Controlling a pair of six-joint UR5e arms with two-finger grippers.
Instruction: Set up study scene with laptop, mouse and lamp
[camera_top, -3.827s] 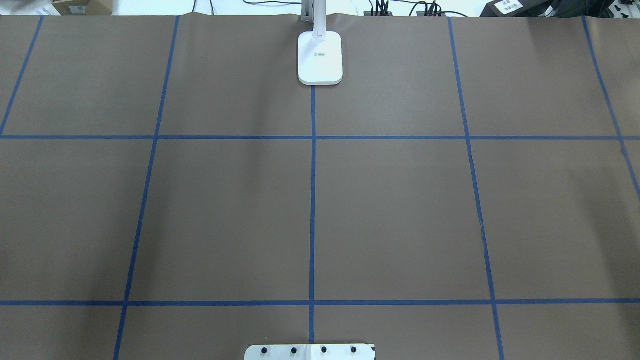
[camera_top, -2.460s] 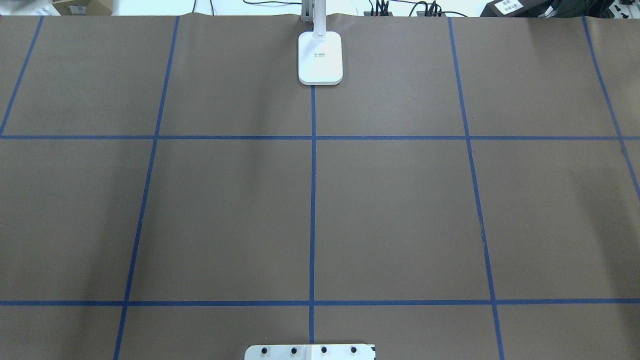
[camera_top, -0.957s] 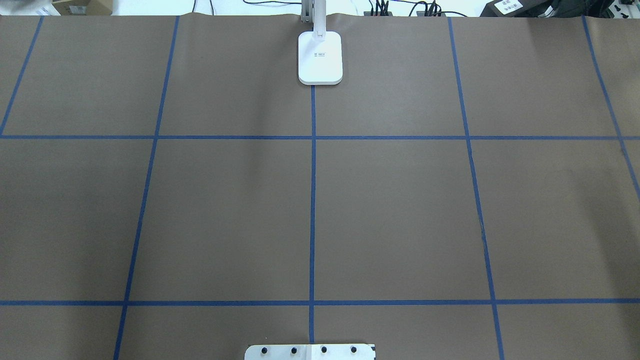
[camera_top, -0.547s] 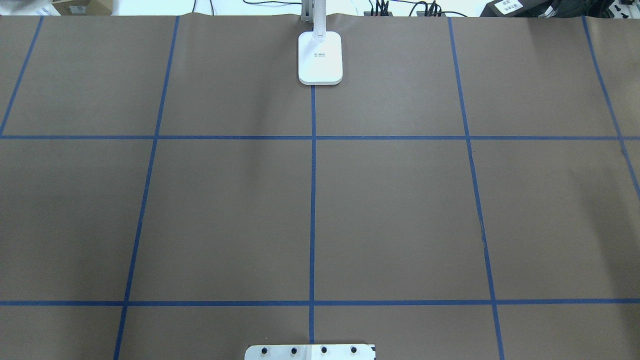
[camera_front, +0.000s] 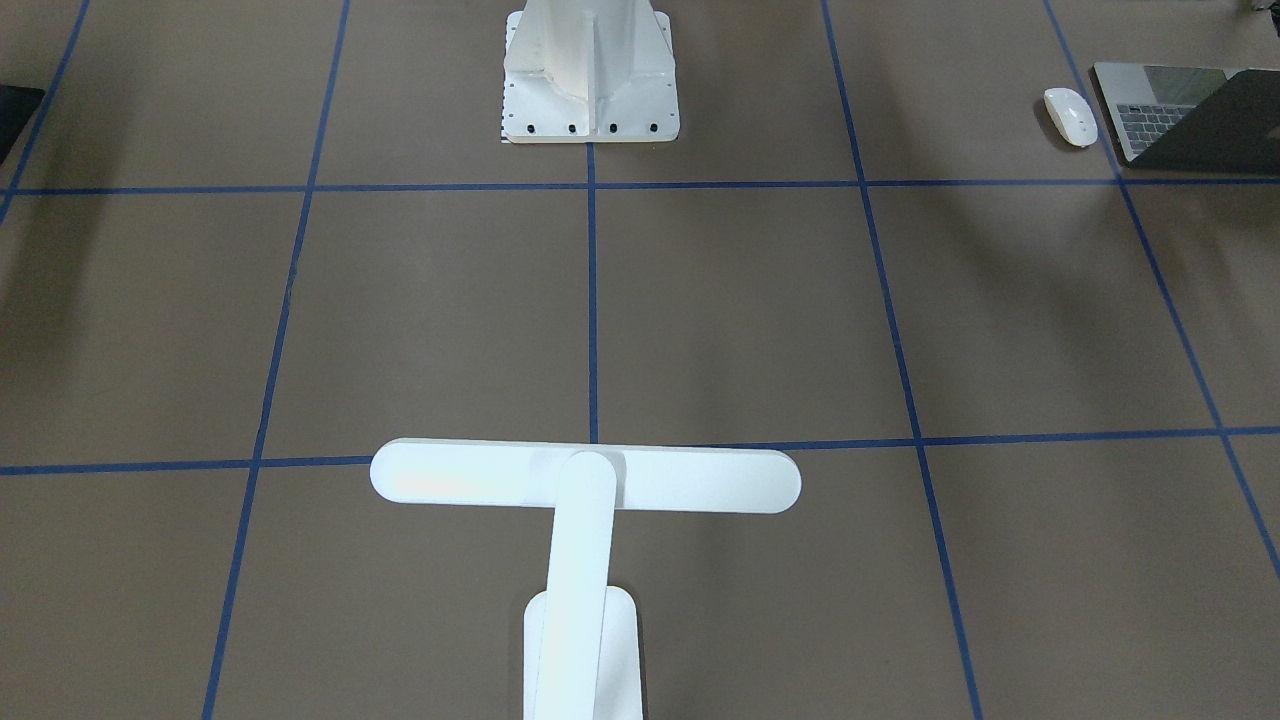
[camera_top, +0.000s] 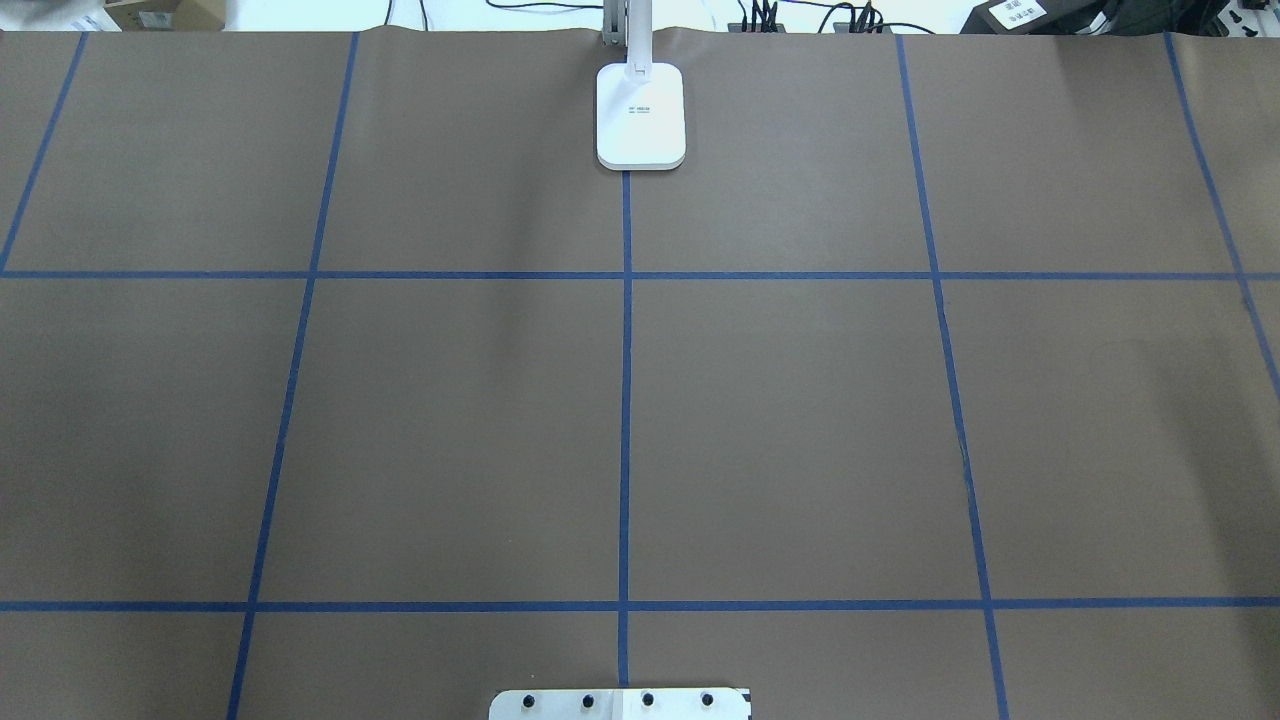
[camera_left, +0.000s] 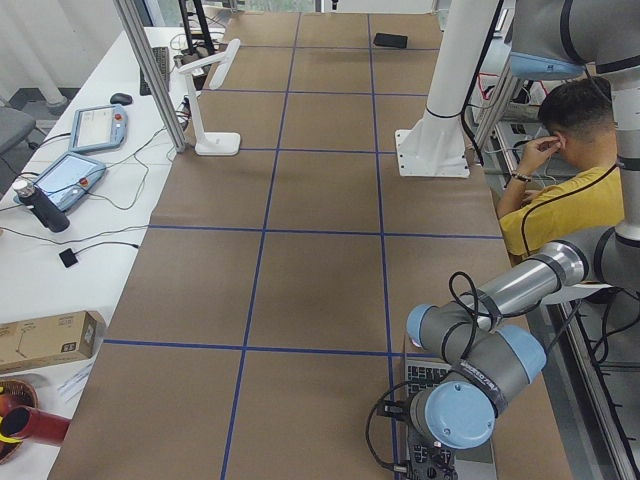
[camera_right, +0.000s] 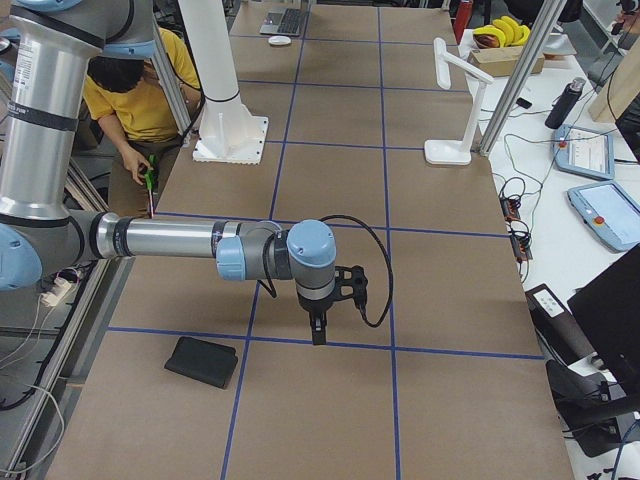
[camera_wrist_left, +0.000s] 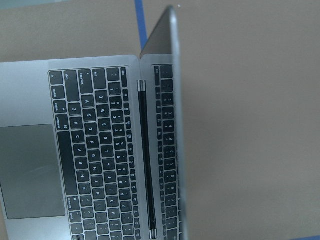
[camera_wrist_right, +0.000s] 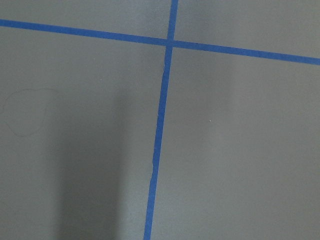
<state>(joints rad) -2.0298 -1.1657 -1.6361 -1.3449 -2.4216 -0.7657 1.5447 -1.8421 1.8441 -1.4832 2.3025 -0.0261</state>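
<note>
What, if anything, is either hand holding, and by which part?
Right hand: nothing visible in it, above the table. Left hand, over the laptop: cannot tell.

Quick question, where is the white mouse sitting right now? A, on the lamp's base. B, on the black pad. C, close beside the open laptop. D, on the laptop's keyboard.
C: the front-facing view shows the mouse lying close beside the open laptop, off its keys and far from the lamp.
</note>
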